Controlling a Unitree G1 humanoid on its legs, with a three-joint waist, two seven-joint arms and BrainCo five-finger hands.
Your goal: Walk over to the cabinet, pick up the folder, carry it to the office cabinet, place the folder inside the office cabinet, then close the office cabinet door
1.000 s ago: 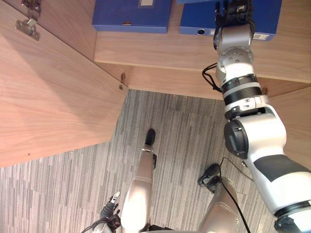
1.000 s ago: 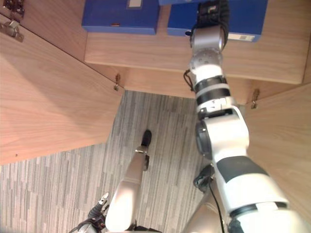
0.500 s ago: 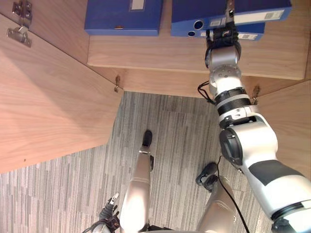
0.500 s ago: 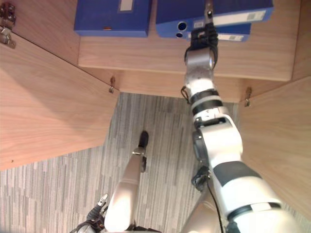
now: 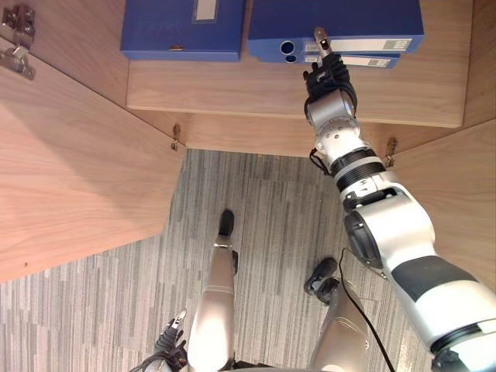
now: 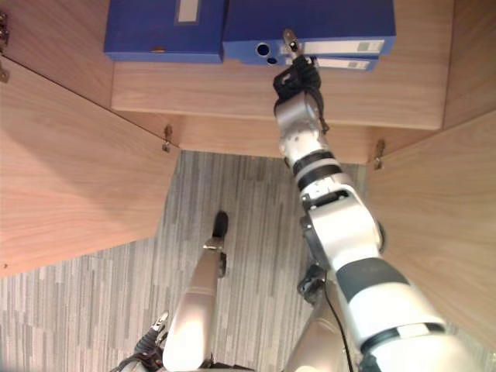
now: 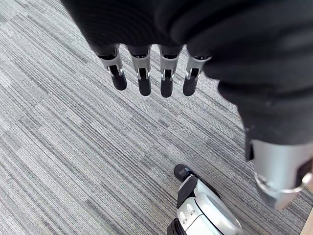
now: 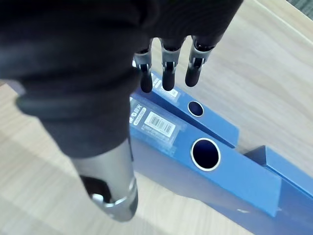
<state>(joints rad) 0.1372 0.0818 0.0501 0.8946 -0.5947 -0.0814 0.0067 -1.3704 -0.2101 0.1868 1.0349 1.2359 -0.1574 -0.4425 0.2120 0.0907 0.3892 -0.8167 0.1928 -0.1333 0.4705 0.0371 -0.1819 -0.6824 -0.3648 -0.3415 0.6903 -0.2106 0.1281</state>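
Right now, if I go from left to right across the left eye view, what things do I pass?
open left cabinet door → single blue folder → stack of two blue folders → open right cabinet door

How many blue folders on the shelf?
3. One blue folder alone at wooden shelf's left; upper folder on lower folder by the right hand. More may be hidden.
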